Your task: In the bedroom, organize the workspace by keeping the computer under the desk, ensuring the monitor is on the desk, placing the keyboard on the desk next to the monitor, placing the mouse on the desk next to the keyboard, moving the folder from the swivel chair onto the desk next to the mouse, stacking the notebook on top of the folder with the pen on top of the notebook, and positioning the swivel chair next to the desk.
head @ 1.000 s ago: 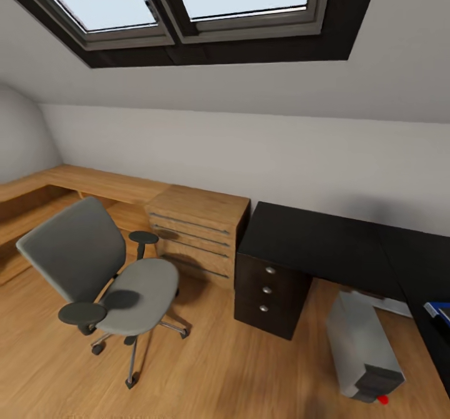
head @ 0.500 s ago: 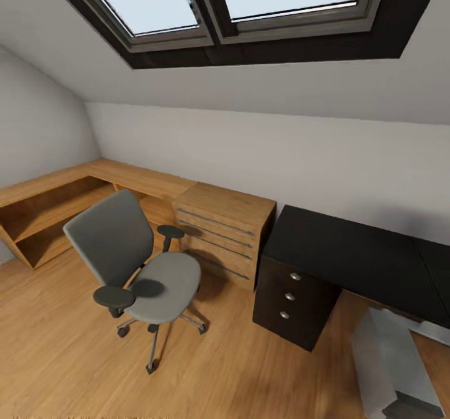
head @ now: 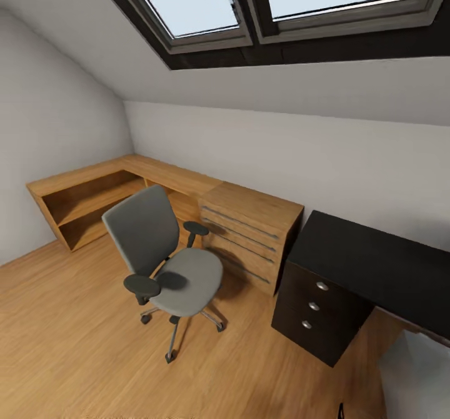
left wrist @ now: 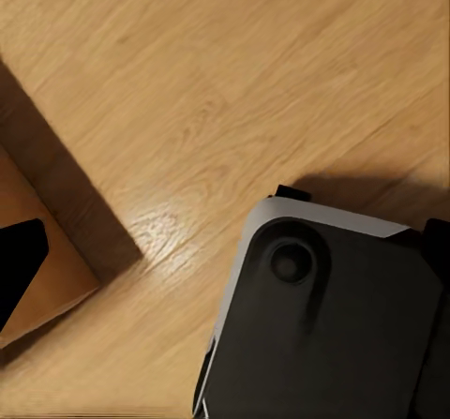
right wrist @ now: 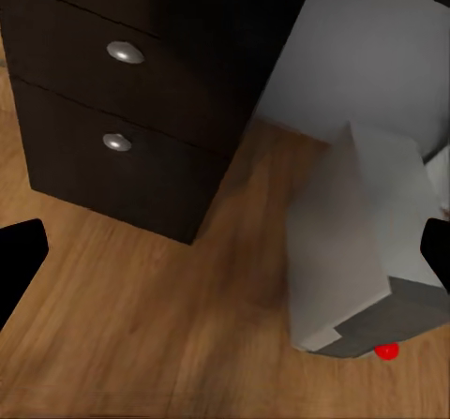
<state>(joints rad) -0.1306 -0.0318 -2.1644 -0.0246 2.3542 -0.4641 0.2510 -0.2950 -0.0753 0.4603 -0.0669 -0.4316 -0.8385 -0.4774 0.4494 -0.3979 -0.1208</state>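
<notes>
The chair (head: 165, 263) stands on the floor (head: 75, 344), apart from the worktop (head: 375, 263). The computer (right wrist: 370, 241) sits beside its drawers (right wrist: 117, 100). Neither claw's state can be told.

Head high, faces desk (head: 369, 263) corner; right wrist low, close (shares drawers (right wrist: 112, 82)); left floorward.

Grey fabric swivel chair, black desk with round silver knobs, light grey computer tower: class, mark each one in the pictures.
grey fabric swivel chair (head: 187, 278): head view, seat.
black desk (head: 375, 263): head view, glossy top.
light grey computer tower (right wrist: 361, 241): right wrist view, side panel.
</notes>
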